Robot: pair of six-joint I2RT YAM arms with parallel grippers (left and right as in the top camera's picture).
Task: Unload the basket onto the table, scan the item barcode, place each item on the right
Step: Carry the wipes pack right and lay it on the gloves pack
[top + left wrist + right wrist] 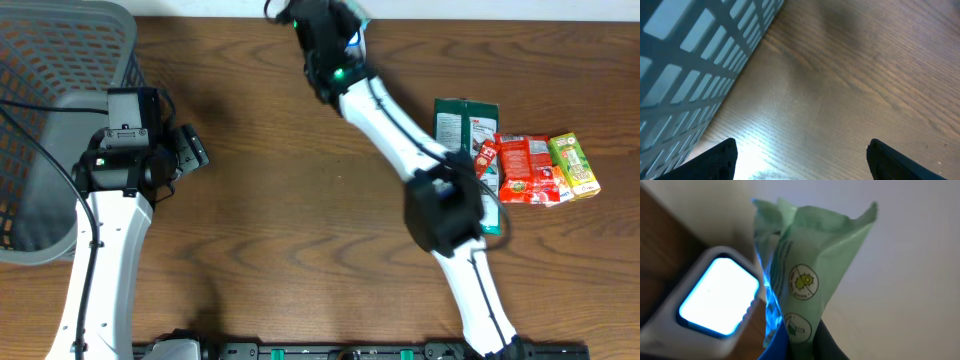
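While the right hand grips the green packet by its lower edge, pinched tight, the step in hand reads as presenting the barcode to the scanner.

Item: green packet. Location: lifted off the worktop at its far edge, just beside the scanner's lit window, upper seam crumpled and fanned out.

Item: scanner. Pale housing, window glowing blue-white, light spilling on the packet's near edge.

Barcode: not visible in any view; possibly on the face turned away from the wrist camera.

Handling note: turn the printed face square to the window and keep the film flat, since creases and glare may spoil a read. Hold it near the window, not pressed against it. Keep the grip low so the fingers do not cover the code.

Item: left hand. Jaws wide, empty, hovering over bare worktop beside the basket.

Other items, right side, well apart from the scanner: dark green pouch, red packets, yellow-green carton.
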